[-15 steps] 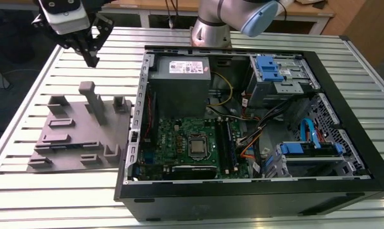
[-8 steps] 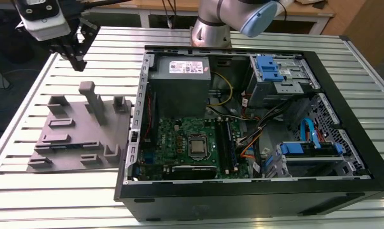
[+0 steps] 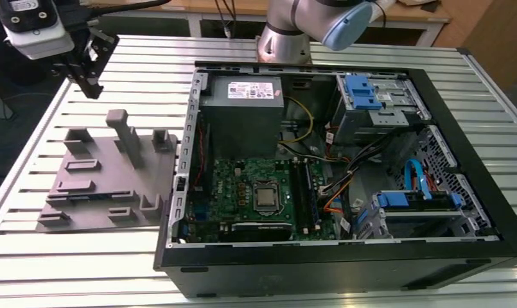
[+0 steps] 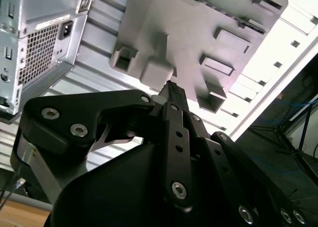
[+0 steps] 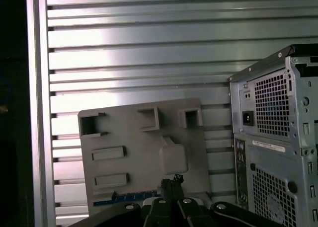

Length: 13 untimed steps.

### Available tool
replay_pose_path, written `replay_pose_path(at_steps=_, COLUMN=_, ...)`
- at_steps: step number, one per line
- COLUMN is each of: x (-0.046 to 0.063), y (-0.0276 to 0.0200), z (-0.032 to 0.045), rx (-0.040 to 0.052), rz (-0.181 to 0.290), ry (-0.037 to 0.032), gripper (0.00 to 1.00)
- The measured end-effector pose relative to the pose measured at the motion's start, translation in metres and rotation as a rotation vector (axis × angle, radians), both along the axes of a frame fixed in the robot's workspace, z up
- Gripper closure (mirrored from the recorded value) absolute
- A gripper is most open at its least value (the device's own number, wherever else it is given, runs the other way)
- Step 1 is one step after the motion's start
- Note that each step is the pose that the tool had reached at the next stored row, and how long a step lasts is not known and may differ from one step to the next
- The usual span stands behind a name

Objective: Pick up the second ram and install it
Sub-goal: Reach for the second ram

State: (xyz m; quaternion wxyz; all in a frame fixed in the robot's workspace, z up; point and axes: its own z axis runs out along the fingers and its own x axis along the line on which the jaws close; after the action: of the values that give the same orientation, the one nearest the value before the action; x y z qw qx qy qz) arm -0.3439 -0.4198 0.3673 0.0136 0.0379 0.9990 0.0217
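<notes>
High above grey tray (image 3: 104, 192): gripper (image 3: 93, 90), fingers (image 4: 175, 118) pinched shut, empty. Best: open wide, line up along memory stick (image 5: 130, 199) at tray's edge, lower straight.

Exterior view: even overhead light, moderately bright. Soft sheen on metal table (image 3: 87, 256) slats, faint short shadows by pegs of grey tray (image 3: 96, 186). Interior of PC case (image 3: 498, 212) is darker, esp. under its walls. Second wrist view: strong backlight, table blown out to white in one corner, gripper (image 4: 171, 90) near-black w/ little detail. First wrist view: bright glare bands across slats, dark strip along one edge, tray lit flat.
</notes>
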Motion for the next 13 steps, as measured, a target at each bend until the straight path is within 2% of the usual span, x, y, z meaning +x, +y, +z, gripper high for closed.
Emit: replay_pose_path(at_steps=13, x=-0.026, y=0.0, z=-0.0135, rx=-0.0001, rz=0.0, ry=0.0001, gripper=0.89)
